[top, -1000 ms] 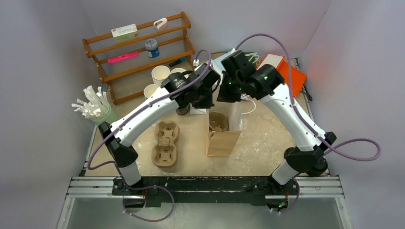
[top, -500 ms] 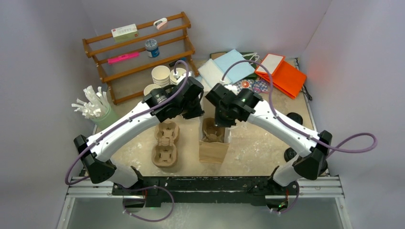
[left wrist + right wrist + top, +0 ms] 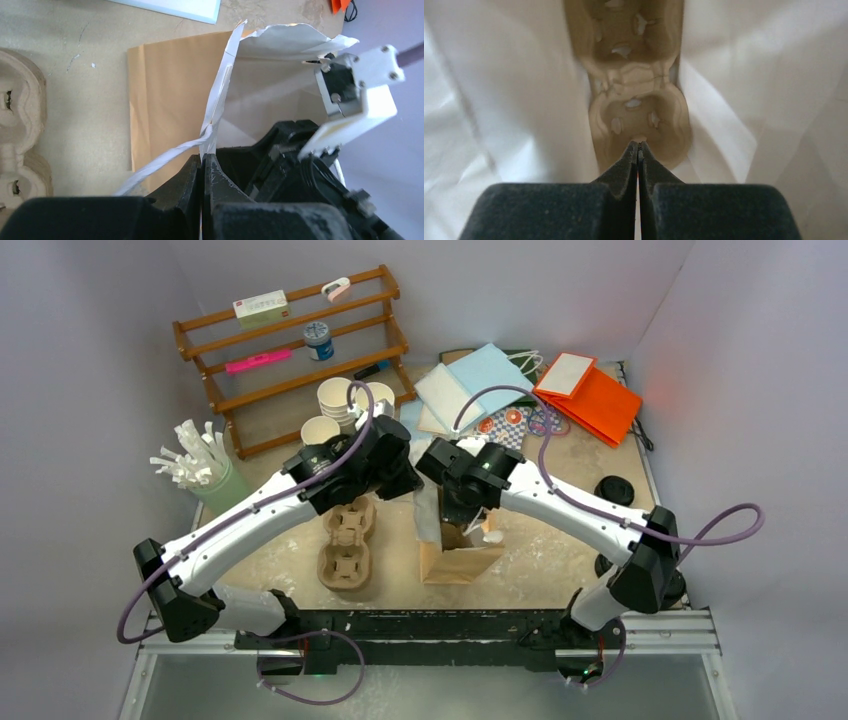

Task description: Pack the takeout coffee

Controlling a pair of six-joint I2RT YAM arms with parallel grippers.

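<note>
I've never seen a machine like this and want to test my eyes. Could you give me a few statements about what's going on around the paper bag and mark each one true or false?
1. The left end effector is pinching the rim of the paper bag. True.
2. The bag is empty. False: a pulp tray lies inside it.
3. The right end effector is spread wide open. False: its fingers are pressed together, down inside the bag.
4. A second pulp tray lies on the table beside the bag, on the left arm's side. True.
</note>
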